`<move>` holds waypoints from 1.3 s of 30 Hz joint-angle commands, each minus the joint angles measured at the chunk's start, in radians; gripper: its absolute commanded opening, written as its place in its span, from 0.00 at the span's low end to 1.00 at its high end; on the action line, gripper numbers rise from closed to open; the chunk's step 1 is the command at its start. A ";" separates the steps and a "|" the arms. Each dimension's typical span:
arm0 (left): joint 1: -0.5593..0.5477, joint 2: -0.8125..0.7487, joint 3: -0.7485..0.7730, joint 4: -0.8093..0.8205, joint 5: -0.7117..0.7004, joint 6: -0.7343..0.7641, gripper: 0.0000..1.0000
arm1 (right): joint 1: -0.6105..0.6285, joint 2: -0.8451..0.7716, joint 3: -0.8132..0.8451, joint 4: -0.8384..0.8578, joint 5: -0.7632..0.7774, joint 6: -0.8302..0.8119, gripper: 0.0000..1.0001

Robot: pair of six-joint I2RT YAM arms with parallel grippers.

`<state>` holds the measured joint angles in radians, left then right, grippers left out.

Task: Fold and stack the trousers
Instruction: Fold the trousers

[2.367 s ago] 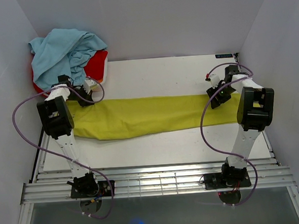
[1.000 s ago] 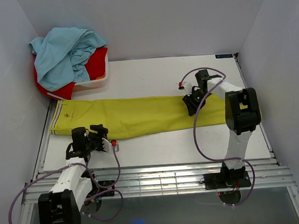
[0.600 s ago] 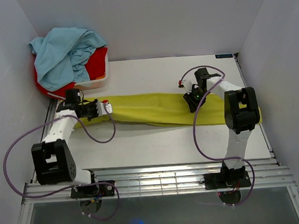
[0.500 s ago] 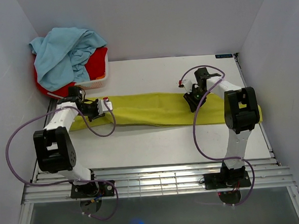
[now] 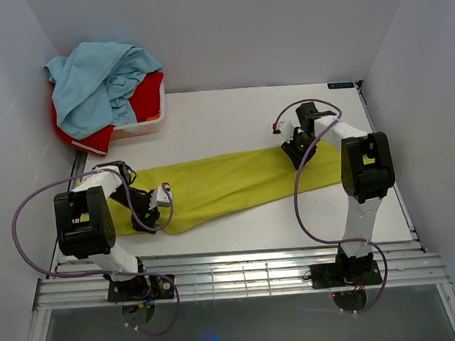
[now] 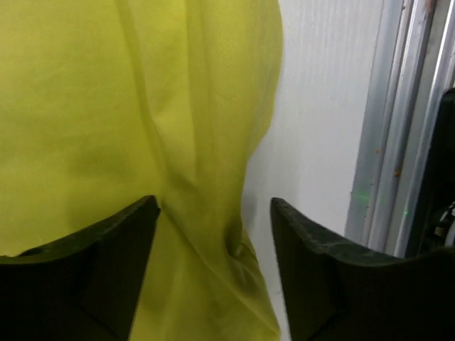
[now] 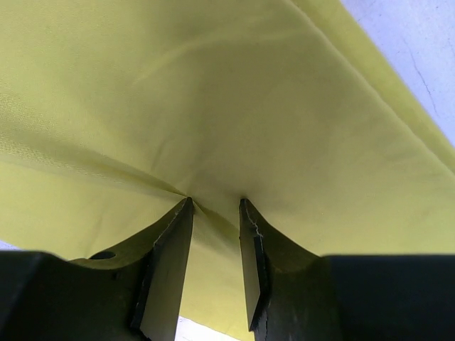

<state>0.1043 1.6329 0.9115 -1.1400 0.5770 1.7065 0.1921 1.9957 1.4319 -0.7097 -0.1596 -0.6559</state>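
Note:
The yellow-green trousers lie flattened in a long slanted strip on the white table, from front left up to the right. My left gripper hovers low over their front-left end. In the left wrist view it stands open, the cloth's edge running between the wide-apart fingers. My right gripper is down on the strip's right part. In the right wrist view it has narrowed onto a fold of the cloth, and creases radiate from its fingertips.
A white basket at the back left corner holds a light blue garment heaped over a red garment. Pale walls enclose the table on three sides. A metal rail runs along the table's front edge beside my left gripper.
The left arm swung from the strip's back-left end toward the front, dragging that end so the trousers now lie slanted, then its jaws opened. The right gripper stayed on the cloth.

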 commanded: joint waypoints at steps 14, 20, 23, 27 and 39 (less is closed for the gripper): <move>0.339 0.059 0.400 -0.063 0.132 -0.543 0.98 | -0.033 0.072 -0.019 -0.025 0.034 0.042 0.38; 0.327 0.246 0.319 0.135 -0.020 -0.689 0.93 | -0.100 0.026 0.103 -0.053 -0.125 0.157 0.45; 0.328 0.352 0.377 0.216 -0.173 -0.700 0.89 | -0.195 -0.012 0.197 -0.117 -0.205 0.194 0.53; 0.354 0.517 0.536 0.305 -0.351 -0.619 0.88 | -0.350 -0.063 0.239 -0.165 -0.201 0.167 0.58; 0.322 0.441 0.551 0.365 -0.307 -0.489 0.97 | -0.668 0.012 0.167 -0.205 -0.329 0.133 0.61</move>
<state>0.4393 2.0708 1.5349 -0.8742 0.3355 1.1755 -0.4648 1.9755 1.6211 -0.8707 -0.3717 -0.5377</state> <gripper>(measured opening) 0.966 0.603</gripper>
